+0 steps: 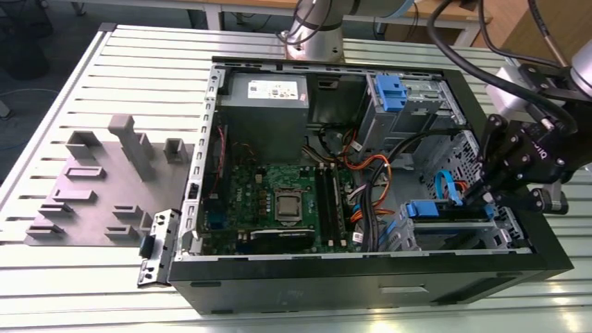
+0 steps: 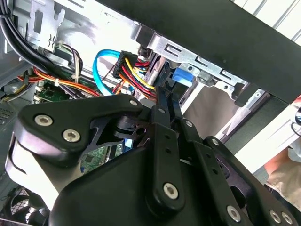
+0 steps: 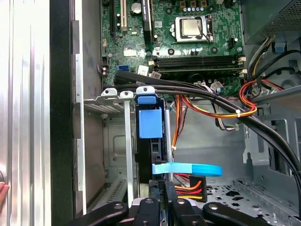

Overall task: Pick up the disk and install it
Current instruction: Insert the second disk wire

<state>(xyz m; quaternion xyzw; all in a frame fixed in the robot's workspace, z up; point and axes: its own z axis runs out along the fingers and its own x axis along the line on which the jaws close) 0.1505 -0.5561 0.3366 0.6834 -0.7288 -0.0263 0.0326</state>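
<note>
Disk seated edge-on in drive cage of open computer case. Gripper just beside its rear end. Jaws' state: cannot tell.

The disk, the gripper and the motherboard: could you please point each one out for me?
disk (image 3: 150,123): first wrist view, on its blue plastic end in the drive cage.
gripper (image 1: 487,198): exterior view, at its fingertips above the drive cage.
motherboard (image 1: 277,201): exterior view, on the green board near the processor.
</note>
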